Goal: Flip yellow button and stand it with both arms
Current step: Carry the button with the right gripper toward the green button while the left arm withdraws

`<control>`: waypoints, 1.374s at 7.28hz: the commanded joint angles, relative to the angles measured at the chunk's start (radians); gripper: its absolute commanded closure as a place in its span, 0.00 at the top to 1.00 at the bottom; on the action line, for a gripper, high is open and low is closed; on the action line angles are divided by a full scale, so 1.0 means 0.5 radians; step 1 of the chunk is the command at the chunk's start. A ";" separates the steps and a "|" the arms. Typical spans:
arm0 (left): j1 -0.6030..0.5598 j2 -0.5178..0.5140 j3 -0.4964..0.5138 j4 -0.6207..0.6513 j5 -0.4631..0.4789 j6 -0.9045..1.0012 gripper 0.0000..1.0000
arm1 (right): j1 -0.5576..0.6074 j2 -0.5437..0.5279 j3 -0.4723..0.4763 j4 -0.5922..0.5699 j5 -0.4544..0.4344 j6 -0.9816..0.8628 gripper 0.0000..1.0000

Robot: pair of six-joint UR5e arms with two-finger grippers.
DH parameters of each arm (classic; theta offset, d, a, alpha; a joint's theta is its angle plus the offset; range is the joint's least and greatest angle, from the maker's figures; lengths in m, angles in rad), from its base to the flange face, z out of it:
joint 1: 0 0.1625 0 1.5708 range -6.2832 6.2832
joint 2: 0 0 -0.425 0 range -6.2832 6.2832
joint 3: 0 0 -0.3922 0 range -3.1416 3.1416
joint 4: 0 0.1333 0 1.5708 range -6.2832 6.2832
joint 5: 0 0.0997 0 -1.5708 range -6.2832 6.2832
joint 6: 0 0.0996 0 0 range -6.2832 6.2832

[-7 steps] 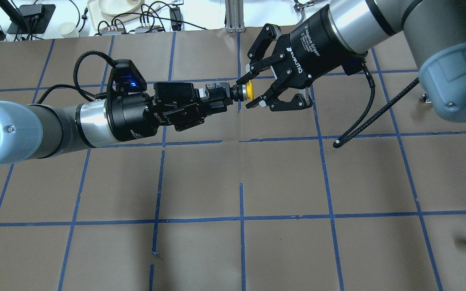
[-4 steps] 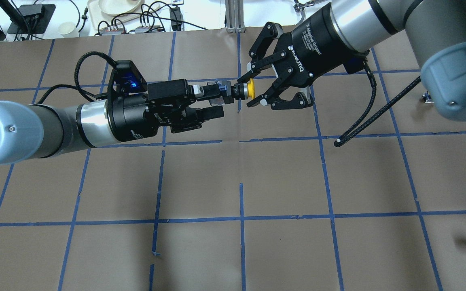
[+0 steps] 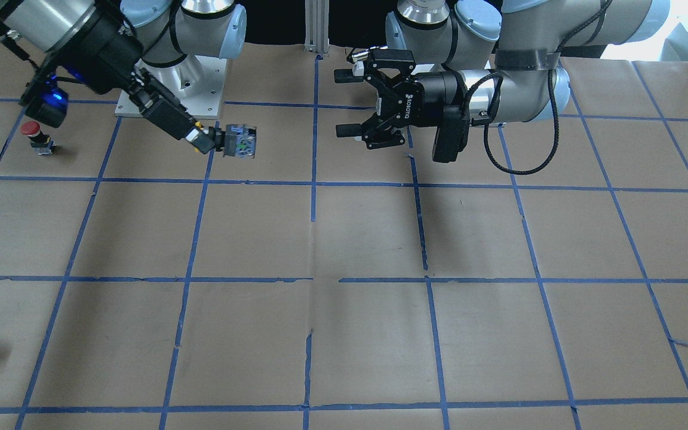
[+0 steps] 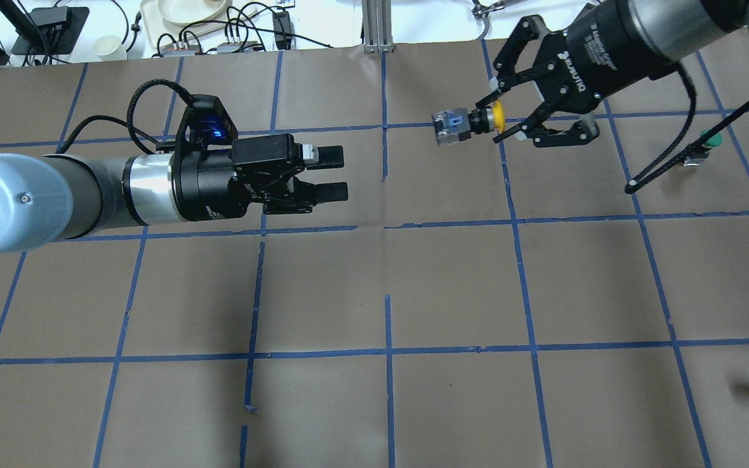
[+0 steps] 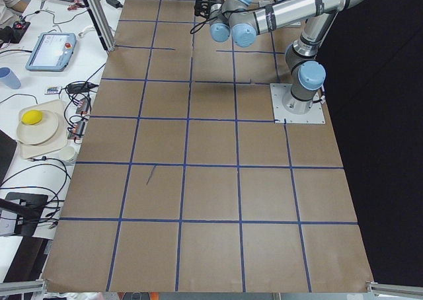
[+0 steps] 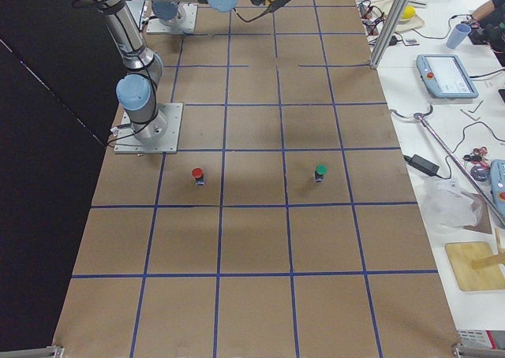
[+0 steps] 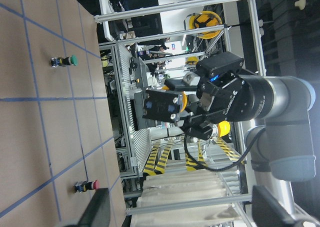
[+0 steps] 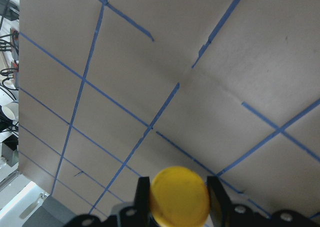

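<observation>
Two pincers have parted since the handover: my left pincer (image 4: 344, 174), now spread and empty, has hardly moved; the right one has drawn away. My right pincer (image 4: 497, 118) pinches the yellow button (image 4: 459, 123) by its cap, base jutting out beyond it, clear of the table (image 4: 387, 403); standing it remains outstanding.

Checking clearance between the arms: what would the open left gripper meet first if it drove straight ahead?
Probably the yellow-capped push-button with a greyish block base, pinched by the right gripper; the left gripper faces it across a gap, though exact alignment is unclear.
</observation>
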 commanded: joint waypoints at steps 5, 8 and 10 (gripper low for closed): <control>0.059 -0.122 0.583 0.240 1.014 -0.886 1.00 | -0.600 0.055 0.461 -0.541 -0.714 -2.432 0.18; 0.053 -0.126 0.759 0.628 1.843 -1.401 1.00 | -0.925 0.055 0.817 -0.986 -0.680 -3.530 0.18; 0.022 -0.128 0.762 0.923 2.257 -1.744 1.00 | -1.109 0.061 0.968 -1.198 -0.628 -4.105 0.16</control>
